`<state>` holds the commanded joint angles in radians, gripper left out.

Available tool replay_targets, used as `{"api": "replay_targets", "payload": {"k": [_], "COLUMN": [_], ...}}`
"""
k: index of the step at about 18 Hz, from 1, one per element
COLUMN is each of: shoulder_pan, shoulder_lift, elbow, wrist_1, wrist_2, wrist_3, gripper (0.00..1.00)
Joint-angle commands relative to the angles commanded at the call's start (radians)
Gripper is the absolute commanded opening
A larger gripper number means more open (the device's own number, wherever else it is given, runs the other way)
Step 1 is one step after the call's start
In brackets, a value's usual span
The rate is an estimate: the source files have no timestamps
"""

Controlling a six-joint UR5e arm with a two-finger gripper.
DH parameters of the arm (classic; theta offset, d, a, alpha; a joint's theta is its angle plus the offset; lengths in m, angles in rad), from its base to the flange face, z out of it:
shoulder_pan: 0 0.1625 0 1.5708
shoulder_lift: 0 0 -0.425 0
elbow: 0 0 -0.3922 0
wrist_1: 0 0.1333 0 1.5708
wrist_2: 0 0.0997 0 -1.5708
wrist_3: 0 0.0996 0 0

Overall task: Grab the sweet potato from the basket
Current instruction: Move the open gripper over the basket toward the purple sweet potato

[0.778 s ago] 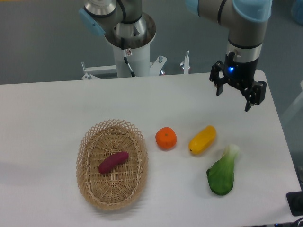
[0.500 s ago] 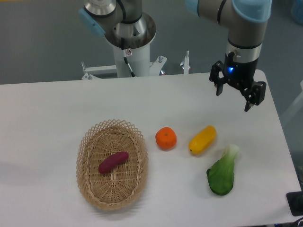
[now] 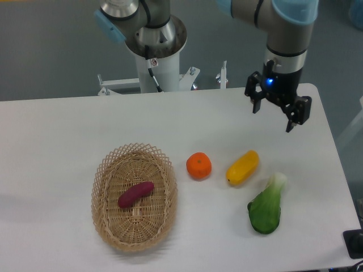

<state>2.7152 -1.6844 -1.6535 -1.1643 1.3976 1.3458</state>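
Camera view:
Surface: white tabletop (image 3: 68, 130), grey floor behind, arm pedestal at the far edge.
Basket: basket (image 3: 108, 221) front-left on the tabletop; sweet potato (image 3: 136, 194) lies inside it, near the middle, tilted.
Other produce: orange (image 3: 199, 165), yellow vegetable (image 3: 243, 167), green leafy vegetable (image 3: 265, 208) in a row to the right of the basket.
Gripper: gripper (image 3: 273, 116) hangs above the far right of the tabletop, fingers apart, holding nothing.
Change: gripper has shifted slightly left and away since 0.5 s ago; produce unmoved.
Edges: orange lies between gripper and basket; leafy vegetable sits near the right edge.
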Motion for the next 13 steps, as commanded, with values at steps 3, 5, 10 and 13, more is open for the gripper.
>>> {"api": "replay_targets", "payload": {"k": [3, 5, 10, 13], "shoulder_pan": [-0.060, -0.119, -0.254, -0.334], "shoulder_lift": [-0.004, -0.014, -0.078, -0.113], "elbow": [-0.002, -0.003, -0.006, -0.025], "wrist_1": [0.014, 0.032, 0.139, 0.178], "wrist_2": [-0.028, -0.029, -0.028, -0.025], "wrist_3": [-0.085, -0.189, -0.433, -0.470], "gripper": [1.00, 1.00, 1.00, 1.00]}}
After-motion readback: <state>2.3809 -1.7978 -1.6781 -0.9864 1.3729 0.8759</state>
